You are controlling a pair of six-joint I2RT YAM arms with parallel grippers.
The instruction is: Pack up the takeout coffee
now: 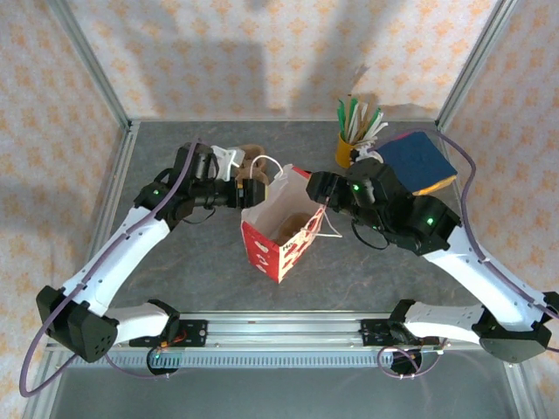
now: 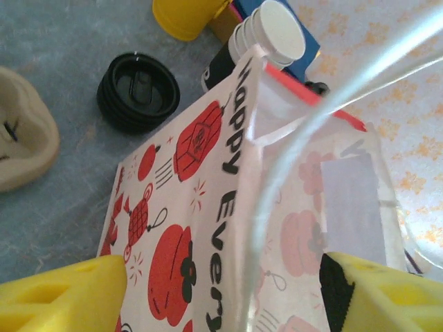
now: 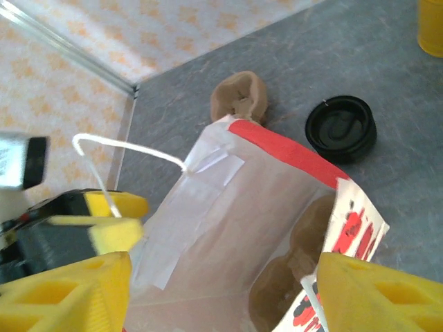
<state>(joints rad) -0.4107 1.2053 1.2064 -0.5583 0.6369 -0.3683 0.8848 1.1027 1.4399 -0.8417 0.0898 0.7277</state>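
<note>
Starting at the left of the top view, the left gripper [image 1: 239,194] sits at the upper-left rim of the paper bag [image 1: 278,237]. Its wrist view shows the yellow fingers [image 2: 69,294] spread wide with the printed wall between them, pinching nothing. It looks placed to steady that side of the mouth.

Across the bag, the right gripper [image 1: 314,194] meets the upper-right rim, also spread. A brown pulp carrier [image 3: 291,277] lies on the bag's floor below it. This gripper is probably there to keep the mouth wide for loading.

The takeout coffee is not in the bag. The cup [image 2: 223,66] is on the table [image 2: 62,41] just past the bag's corner, at top centre of the left wrist view, beside the yellow cup [image 2: 183,15]. Its long axis runs from lower left to upper right there, pale end uppermost. Given that camera's roll, I judge it upright. The black lid [image 2: 137,92] lies flat and apart from it, at upper left.
</note>
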